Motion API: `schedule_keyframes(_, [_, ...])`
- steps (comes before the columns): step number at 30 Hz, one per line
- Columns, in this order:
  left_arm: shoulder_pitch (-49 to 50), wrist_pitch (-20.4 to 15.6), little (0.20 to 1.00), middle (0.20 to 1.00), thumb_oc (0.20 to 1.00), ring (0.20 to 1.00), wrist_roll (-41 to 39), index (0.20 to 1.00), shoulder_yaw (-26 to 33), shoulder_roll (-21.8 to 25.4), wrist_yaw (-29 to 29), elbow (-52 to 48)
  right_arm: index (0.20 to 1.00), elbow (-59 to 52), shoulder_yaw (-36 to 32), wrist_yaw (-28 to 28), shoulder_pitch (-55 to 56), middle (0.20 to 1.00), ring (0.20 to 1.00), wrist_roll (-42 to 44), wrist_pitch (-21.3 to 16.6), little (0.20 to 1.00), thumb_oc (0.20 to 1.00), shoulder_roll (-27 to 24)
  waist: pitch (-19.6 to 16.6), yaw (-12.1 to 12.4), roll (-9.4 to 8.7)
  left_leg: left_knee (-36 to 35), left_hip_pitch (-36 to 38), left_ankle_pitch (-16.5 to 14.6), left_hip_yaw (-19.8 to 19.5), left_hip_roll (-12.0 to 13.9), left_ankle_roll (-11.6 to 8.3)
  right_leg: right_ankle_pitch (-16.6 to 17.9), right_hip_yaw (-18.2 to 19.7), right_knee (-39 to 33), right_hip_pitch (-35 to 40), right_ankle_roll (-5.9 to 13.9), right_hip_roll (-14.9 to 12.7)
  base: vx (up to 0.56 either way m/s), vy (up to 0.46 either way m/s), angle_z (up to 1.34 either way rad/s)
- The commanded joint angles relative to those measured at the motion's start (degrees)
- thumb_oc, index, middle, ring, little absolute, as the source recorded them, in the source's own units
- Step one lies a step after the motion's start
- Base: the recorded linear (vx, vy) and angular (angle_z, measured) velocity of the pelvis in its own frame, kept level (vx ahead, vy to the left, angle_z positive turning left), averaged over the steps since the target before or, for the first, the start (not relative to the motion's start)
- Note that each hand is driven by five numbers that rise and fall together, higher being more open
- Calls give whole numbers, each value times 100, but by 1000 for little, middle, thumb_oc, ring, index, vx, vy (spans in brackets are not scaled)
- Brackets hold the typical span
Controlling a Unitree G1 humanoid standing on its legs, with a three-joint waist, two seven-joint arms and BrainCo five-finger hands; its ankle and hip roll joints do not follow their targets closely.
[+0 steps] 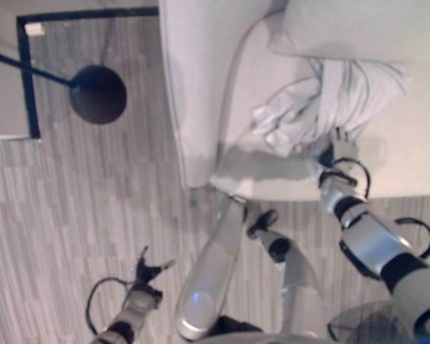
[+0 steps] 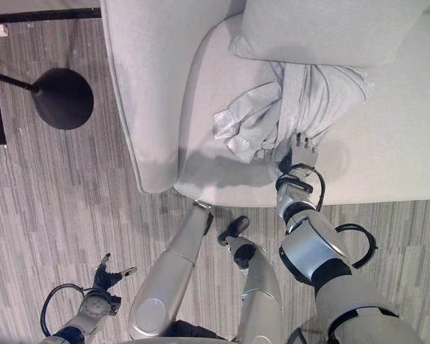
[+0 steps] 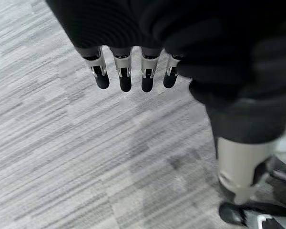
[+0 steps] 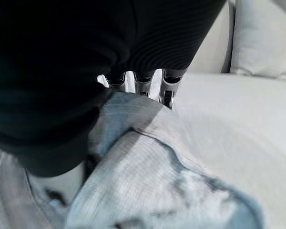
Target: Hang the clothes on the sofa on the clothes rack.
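Note:
A crumpled pale blue-grey shirt (image 2: pixel 308 93) lies on the seat of the light grey sofa (image 2: pixel 387 158), against a cushion. My right hand (image 2: pixel 301 152) rests on the near edge of the shirt with its fingers nearly straight. In the right wrist view its fingers (image 4: pixel 167 88) lie behind a fold of the cloth (image 4: pixel 148 176) and are closing round it. My left hand (image 2: pixel 104 279) hangs low over the floor, left of the sofa, and its relaxed fingers (image 3: pixel 125 71) hold nothing.
A black round base (image 2: pixel 63 98) with a thin dark pole (image 2: pixel 11 80) stands on the striped grey floor left of the sofa. The sofa's wide armrest (image 2: pixel 147 93) lies between that base and the seat. A large cushion (image 2: pixel 330 32) leans at the back.

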Motion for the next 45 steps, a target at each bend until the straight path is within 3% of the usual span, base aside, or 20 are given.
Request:
schedule_keyframes(1, [344,50,1000,1000,1000,1000,287,1000,103,78,232,160,200,-84,-258,799,1023,200,200,314,-71,200,200,211,133,82,335,284,51,-677,153,-12,582,236,-21,-552,562,463,306,28,-73,-9])
schedule_keyframes(9, [185,122,1000,1000,1000,1000,739,1000,-36,38,386,304,200,-220,-626,728,1121,200,200,936,-294,200,200,178,133,11,145,-664,1093,-382,286,-26,461,314,79,-1161,1399,384,328,11,-56,12])
schedule_keyframes(15, [28,170,1000,1000,1000,1000,572,1000,246,16,392,602,200,-1378,-1073,773,1315,200,200,2495,-975,200,200,507,133,-62,-32,-1297,2035,-152,372,-94,341,425,222,-1551,2214,375,222,3,-31,0])
schedule_keyframes(17, [-21,209,1000,1000,1000,1000,527,1000,446,7,385,750,200,-2929,-1147,851,1723,200,200,3125,-1336,200,200,673,26,-248,-86,-1702,2571,21,259,-198,266,369,585,-1455,2435,379,208,52,-29,0])
schedule_keyframes(18, [-12,209,1000,1000,1000,1000,528,1000,446,5,385,749,200,-2952,-1142,847,1743,200,200,3124,-1325,200,200,669,25,-251,-88,-1717,2587,27,261,-202,265,364,586,-1452,2442,379,202,93,7,14])
schedule_keyframes(19, [-18,221,1000,1000,1000,1000,544,1000,565,-32,379,768,200,-4216,-1248,912,2258,200,200,3372,-1561,200,200,632,-209,-501,-90,-2006,2896,185,73,-331,253,293,1217,-1310,2466,402,350,10,28,12])
schedule_keyframes(20, [-11,211,1000,1000,1000,1000,576,1000,601,-37,384,762,200,-4691,-1342,963,2520,200,200,3383,-1678,200,200,550,-338,-595,-19,-2158,2943,416,-51,-364,261,380,1478,-1277,2419,387,476,9,30,31])
schedule_keyframes(21, [-11,211,1000,1000,1000,1000,576,1000,601,-37,384,762,200,-4691,-1342,963,2520,200,200,3383,-1678,200,200,550,-338,-595,-19,-2158,2943,416,-51,-364,261,380,1478,-1277,2419,387,476,-30,-34,73])
schedule_keyframes(23, [-65,209,1000,1000,1000,1000,797,1000,710,13,347,725,200,-6193,-1870,1177,3342,200,200,3631,-2025,200,200,176,-762,-922,26,-2485,3286,590,-357,-473,227,332,2195,-1386,2618,383,712,53,-99,100])
schedule_keyframes(26, [161,266,1000,1000,1000,1000,1021,1000,897,50,150,686,200,-7346,-2436,1217,3737,200,200,3344,-2149,200,200,-77,-1385,-1006,112,-2848,3571,690,-537,-533,202,439,1883,-2137,3202,437,562,-7,-50,91])
schedule_keyframes(29, [309,301,1000,1000,1000,1000,1044,1000,1077,10,-24,700,200,-8009,-2695,1281,3869,200,200,3140,-2171,200,200,-170,-1796,-1014,109,-3218,3790,916,-556,-496,137,676,1878,-2679,3587,500,532,-89,-49,5])
schedule_keyframes(37, [516,269,1000,1000,1000,1000,695,1000,1270,140,-298,-464,200,-8742,-3076,968,3178,200,200,2474,-1917,200,200,-322,-2578,-949,144,-3819,4323,1191,-682,-455,94,806,1703,-3103,4241,496,539,-67,2,12])
schedule_keyframes(40, [535,329,1000,1000,1000,1000,576,1000,1259,225,-291,-981,200,-8323,-3002,873,2628,200,200,2928,-1804,200,200,-214,-2866,-859,62,-3949,4519,1204,-714,-459,118,834,1696,-3247,4472,477,571,-16,12,11])
schedule_keyframes(45, [552,423,1000,1000,1000,1000,577,1000,923,241,-389,-1259,200,-7681,-2837,799,1043,200,200,4112,-2012,200,200,-303,-3156,-814,-86,-3960,4702,1158,-698,-458,139,809,1743,-3235,4642,455,582,3,1,1])
